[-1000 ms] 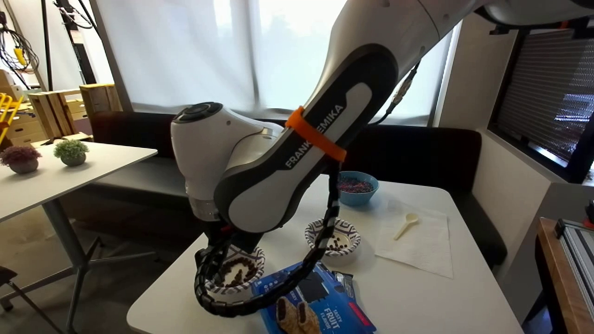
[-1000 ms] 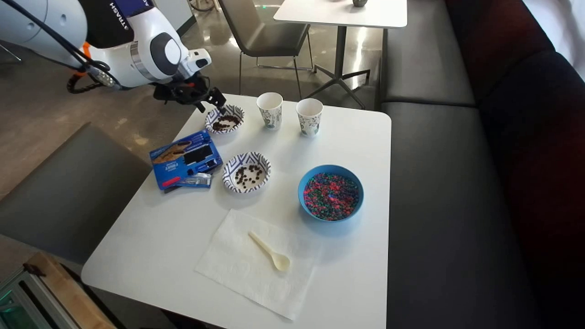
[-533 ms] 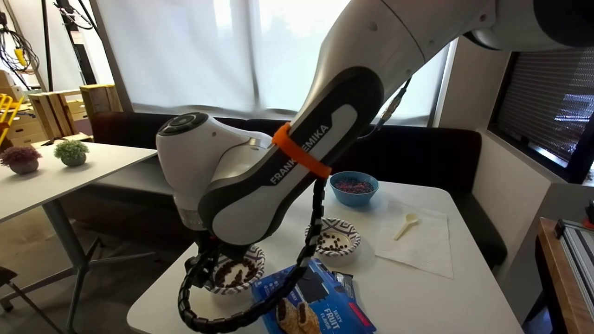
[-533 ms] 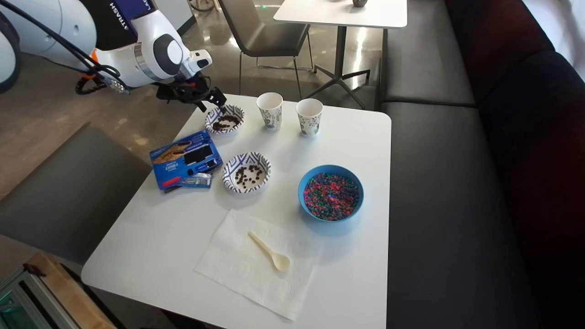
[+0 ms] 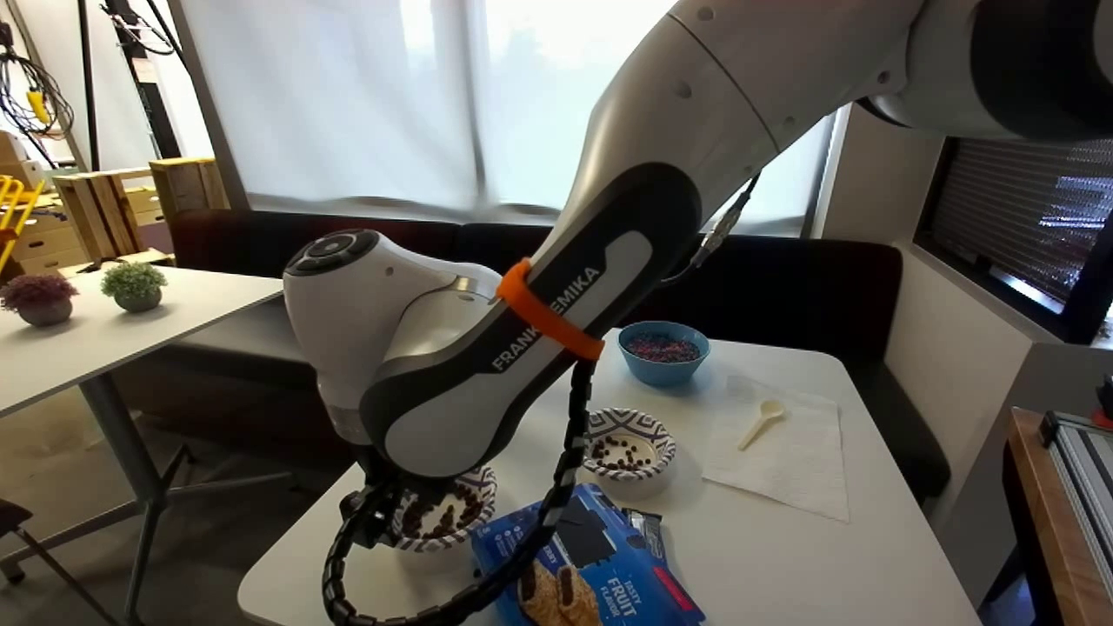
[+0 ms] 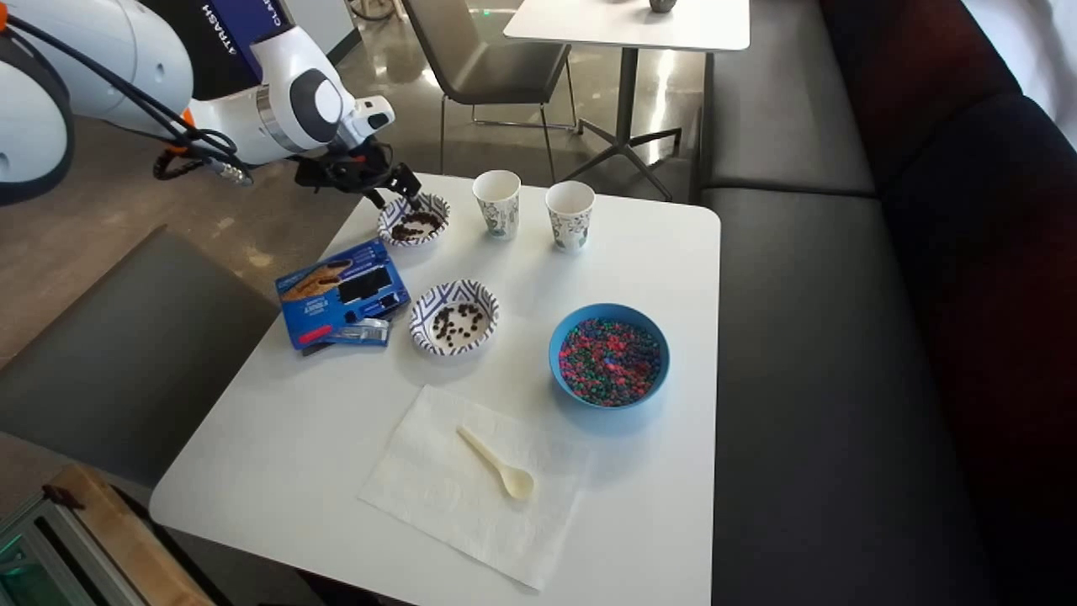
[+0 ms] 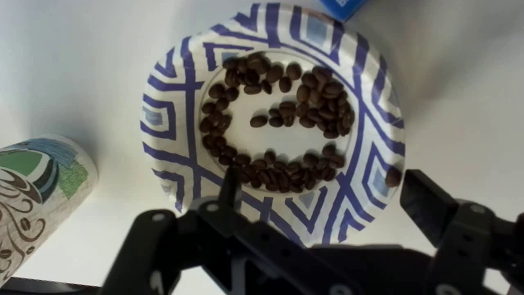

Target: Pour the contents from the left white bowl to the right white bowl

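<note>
The left white bowl point(image 5: 474, 509), with a bold patterned rim and many dark beans point(image 7: 282, 176), stands on the table below my gripper. It also shows in the other views point(image 6: 433, 206) point(image 7: 172, 119). My gripper point(image 7: 321, 186) is open and empty. In the wrist view one finger overlaps the bowl's inside and the other is just outside its rim, near a single bean point(image 7: 394, 177) on the rim. The gripper also shows over the bowl in an exterior view point(image 6: 395, 200). The right white bowl point(image 6: 427, 313) holds fewer beans; it also shows in an exterior view point(image 5: 656, 430).
A blue snack box point(image 6: 336, 290) with a small packet point(image 6: 366, 332) lies beside both bowls. Two paper cups point(image 6: 498, 206) point(image 6: 570, 217) stand near the left bowl. A blue bowl of coloured beads point(image 6: 665, 362) and a spoon point(image 6: 496, 463) on a napkin point(image 6: 437, 513) are farther off.
The arm's elbow and forearm have come lower and shifted in both exterior views. The gripper has moved only slightly over the left white bowl and stays open. The bowls have not moved.
</note>
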